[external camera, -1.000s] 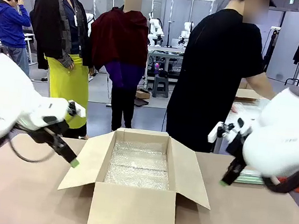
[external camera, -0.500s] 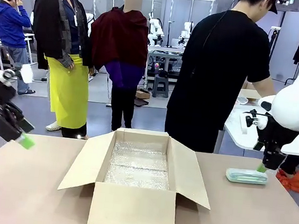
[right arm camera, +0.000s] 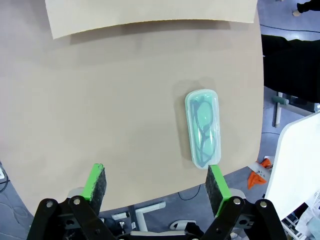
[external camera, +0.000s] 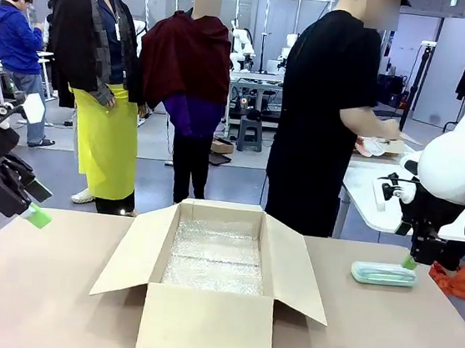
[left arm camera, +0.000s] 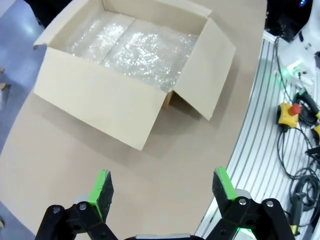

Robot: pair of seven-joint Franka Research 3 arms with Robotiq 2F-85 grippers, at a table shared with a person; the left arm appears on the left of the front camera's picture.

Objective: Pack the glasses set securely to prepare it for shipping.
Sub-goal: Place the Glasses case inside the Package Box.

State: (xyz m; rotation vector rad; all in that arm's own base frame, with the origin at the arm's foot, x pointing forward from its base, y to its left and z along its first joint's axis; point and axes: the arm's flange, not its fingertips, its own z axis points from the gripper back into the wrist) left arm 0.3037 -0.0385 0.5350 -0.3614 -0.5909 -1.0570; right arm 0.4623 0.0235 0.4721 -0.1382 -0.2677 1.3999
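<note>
Step in hand: Likely the opening pick. The mint-green glasses case [external camera: 383, 274] lies outside the cardboard box [external camera: 207, 326] and nothing is gripped.
Next move: By my reading, the right gripper [right arm camera: 156, 180] must centre over the case, come down, and close across its narrow width. In the right wrist view the case sits right of centre, close to the right-hand pad [right arm camera: 216, 181].
Right arm pose: It enters at the right edge of the front view. The wrist points down and the fingers hang well above the case's right end.
Right gripper state: The fingers are spread wide and empty.
Left arm pose: It is held back at the left edge of the front view, above the table [external camera: 49, 304] and well apart from the box.
Left gripper [left arm camera: 162, 187] state: The fingers are spread wide and hold nothing.
Case location: It lies flat on the table at centre right of the front view, near the far edge. It is clear of the box's right flap, and dark frames are visible inside it.
Box: It sits centre frame with its flaps open and is lined with bubble wrap [external camera: 214, 260].
Person [external camera: 324, 109]: The person stands at upper centre, turned toward a side table on the right.
</note>
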